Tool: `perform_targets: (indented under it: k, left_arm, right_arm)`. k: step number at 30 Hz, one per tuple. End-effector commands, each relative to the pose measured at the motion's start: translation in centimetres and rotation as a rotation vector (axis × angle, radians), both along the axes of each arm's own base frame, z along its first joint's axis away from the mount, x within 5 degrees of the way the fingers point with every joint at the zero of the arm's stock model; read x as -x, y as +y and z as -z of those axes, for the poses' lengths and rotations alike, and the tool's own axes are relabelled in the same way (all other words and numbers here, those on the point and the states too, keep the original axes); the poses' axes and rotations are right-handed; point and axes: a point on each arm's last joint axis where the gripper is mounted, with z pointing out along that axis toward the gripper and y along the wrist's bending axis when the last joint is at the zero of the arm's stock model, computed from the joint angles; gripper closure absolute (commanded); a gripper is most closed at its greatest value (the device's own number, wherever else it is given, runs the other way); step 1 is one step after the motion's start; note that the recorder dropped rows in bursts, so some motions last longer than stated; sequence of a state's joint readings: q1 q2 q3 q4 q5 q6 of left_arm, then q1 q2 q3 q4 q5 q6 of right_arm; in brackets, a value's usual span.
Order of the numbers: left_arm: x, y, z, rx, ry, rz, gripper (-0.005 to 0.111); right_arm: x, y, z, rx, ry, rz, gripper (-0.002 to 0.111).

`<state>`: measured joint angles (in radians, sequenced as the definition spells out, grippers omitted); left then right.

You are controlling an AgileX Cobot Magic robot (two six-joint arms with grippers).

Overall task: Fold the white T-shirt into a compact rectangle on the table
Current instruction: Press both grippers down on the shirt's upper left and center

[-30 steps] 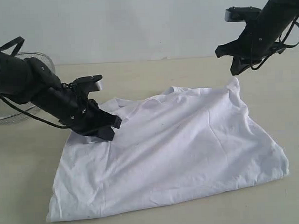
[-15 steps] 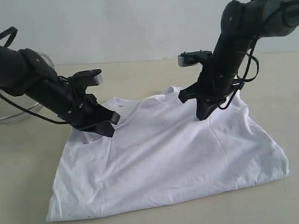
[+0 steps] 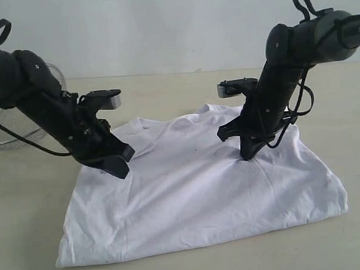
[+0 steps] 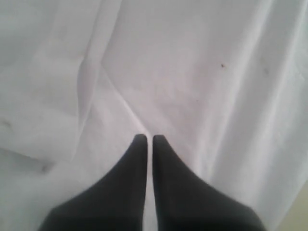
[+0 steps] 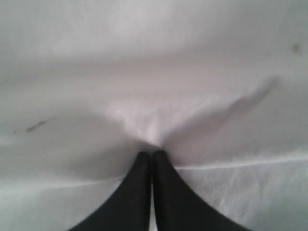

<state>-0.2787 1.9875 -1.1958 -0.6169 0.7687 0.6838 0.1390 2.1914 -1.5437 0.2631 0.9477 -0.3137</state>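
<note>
White cotton short-sleeved T-shirt (image 3: pixel 195 200) lies spread and rumpled, plain side up, on the pale beige desk (image 3: pixel 166 88). Left arm (image 3: pixel 54 116): jaws closed, empty, tips low over the shirt's left-hand part. Right arm (image 3: pixel 279 83): jaws closed, tips pressed into cloth near the collar, fabric puckering around them. Likely step: setting up a first fold. Open jaws first, pinch matching edges, lift both sides evenly.

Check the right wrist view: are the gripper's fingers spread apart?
No, the right gripper is shut, its tips pressed into the white T-shirt.
</note>
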Motion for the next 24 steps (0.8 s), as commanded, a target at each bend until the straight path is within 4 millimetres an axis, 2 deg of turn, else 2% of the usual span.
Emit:
perform_targets:
  k: [1,6,13,19,24]
  left_arm:
    - [-0.1,-0.2,0.0,-0.017,-0.056,-0.006,0.102]
    - [-0.6,-0.1,0.4,-0.030,-0.101,-0.030,0.102]
    - [-0.4,-0.2,2.3,-0.042,-0.031,-0.006,0.102]
    - [-2.7,0.4,3.1,-0.092,-0.242,-0.114,0.102]
    - [-4.7,0.8,1.6,-0.106,-0.367,-0.132,0.102]
  right_arm:
    - [-0.1,-0.1,-0.1,0.006,-0.026,0.001,0.108]
    - [-0.1,-0.1,-0.1,0.006,-0.024,0.000,0.108]
    - [-0.2,-0.1,-0.1,0.006,-0.031,0.002,0.108]
    - [-0.2,-0.1,-0.1,0.006,-0.031,0.002,0.108]
    - [-0.1,-0.1,-0.1,0.006,-0.026,-0.005,0.108]
